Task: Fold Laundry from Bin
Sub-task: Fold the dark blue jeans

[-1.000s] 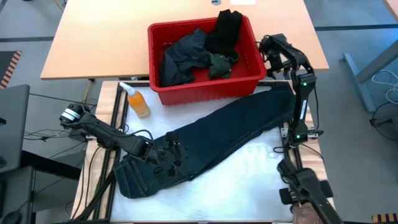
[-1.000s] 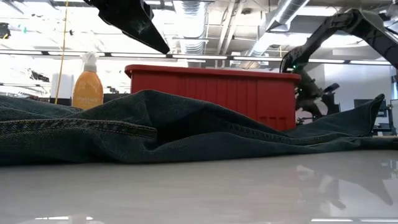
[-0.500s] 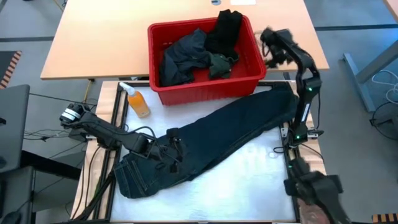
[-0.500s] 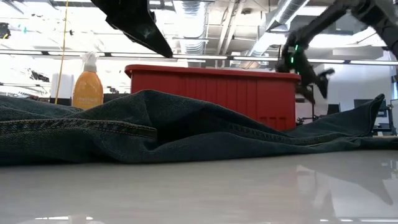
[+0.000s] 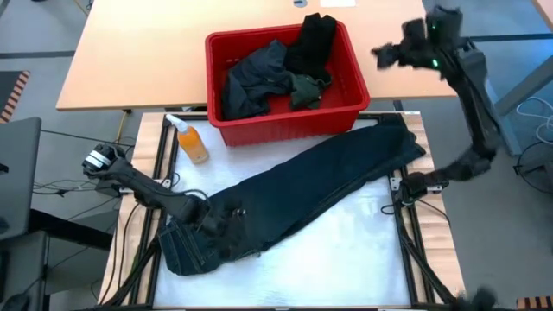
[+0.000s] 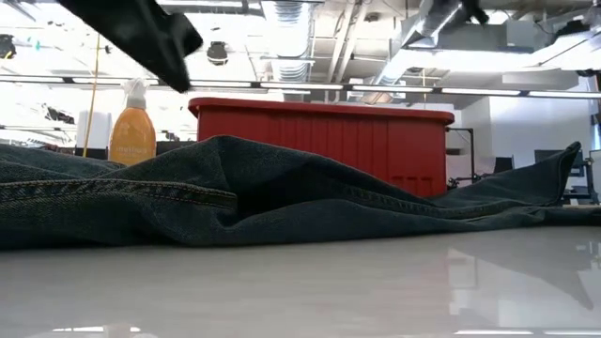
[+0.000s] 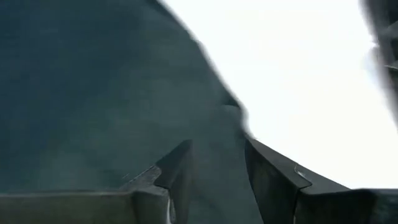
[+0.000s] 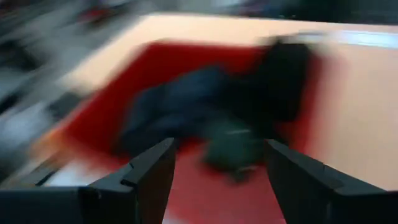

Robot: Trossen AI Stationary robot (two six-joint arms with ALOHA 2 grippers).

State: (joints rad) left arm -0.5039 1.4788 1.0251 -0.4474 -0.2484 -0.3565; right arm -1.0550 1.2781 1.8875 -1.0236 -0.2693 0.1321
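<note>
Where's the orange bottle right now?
In the high view the orange bottle stands on the table's left side, just off the red bin's front-left corner and behind the jeans.

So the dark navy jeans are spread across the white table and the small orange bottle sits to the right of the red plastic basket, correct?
Not quite. The high view shows the small orange bottle left of the red plastic basket, by its front corner. The dark navy jeans do lie across the white table.
</note>
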